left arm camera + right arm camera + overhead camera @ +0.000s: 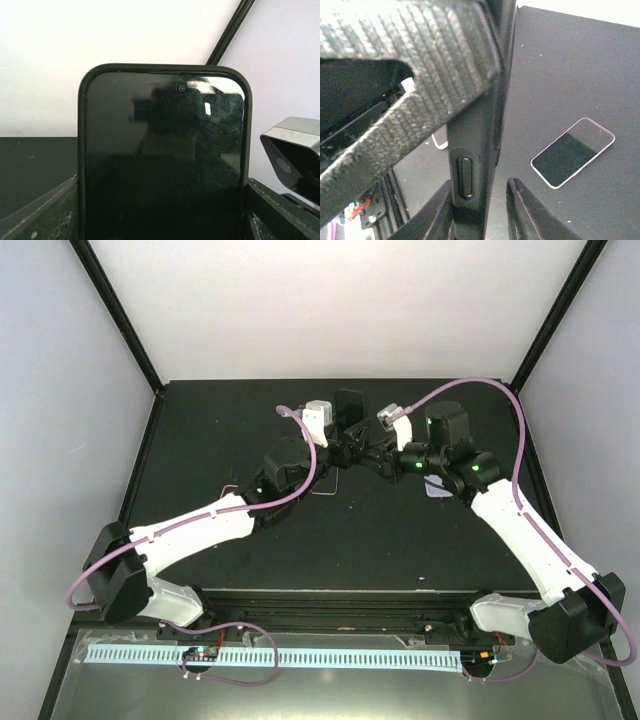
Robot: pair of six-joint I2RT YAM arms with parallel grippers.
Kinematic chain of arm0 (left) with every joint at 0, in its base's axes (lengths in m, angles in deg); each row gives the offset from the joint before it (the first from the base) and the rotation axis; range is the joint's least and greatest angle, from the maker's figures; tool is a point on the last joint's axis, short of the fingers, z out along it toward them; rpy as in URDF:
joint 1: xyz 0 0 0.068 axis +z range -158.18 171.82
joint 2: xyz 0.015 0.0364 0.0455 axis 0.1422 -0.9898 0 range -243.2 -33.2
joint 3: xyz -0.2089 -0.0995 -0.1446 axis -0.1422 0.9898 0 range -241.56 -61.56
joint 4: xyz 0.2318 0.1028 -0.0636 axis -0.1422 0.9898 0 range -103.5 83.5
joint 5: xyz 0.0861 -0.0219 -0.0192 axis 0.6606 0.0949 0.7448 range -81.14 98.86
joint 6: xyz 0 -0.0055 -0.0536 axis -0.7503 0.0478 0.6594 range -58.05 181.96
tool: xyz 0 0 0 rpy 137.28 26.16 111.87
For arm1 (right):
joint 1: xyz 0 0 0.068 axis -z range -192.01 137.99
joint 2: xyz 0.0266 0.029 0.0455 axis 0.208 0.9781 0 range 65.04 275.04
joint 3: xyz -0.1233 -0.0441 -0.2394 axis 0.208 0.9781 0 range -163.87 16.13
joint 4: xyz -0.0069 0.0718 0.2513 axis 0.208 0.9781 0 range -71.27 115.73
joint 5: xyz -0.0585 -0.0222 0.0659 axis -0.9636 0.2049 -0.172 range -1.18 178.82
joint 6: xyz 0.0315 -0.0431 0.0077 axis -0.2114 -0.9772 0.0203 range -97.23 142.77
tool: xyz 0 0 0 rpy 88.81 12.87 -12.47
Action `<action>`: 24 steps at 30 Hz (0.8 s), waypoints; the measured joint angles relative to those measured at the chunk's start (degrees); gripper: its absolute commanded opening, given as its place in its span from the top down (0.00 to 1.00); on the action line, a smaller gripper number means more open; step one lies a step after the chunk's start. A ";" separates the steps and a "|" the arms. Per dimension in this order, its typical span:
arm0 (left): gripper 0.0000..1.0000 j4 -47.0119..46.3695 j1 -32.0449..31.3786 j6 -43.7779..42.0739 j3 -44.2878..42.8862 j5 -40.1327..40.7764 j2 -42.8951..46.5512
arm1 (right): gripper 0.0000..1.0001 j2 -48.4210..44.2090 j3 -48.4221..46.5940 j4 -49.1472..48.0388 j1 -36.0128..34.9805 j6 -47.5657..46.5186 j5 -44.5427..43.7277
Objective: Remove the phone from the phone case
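A phone in a dark case stands upright between my left gripper's fingers, which are shut on its sides. In the top view it is the black shape above my left gripper at the table's middle back. My right gripper is open around the case's side edge with the button. Its left finger touches the case. Its right finger stands apart from it. In the top view my right gripper meets the left one.
A second phone with a pale rim lies flat, screen up, on the black table to the right; it also shows in the top view. A thin pale outline lies on the table below the grippers. White walls enclose the table.
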 measured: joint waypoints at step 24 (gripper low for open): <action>0.05 18.18 9.77 -3.15 -3.04 -27.67 15.67 | 0.99 -15.06 6.62 9.09 3.02 -9.51 -0.20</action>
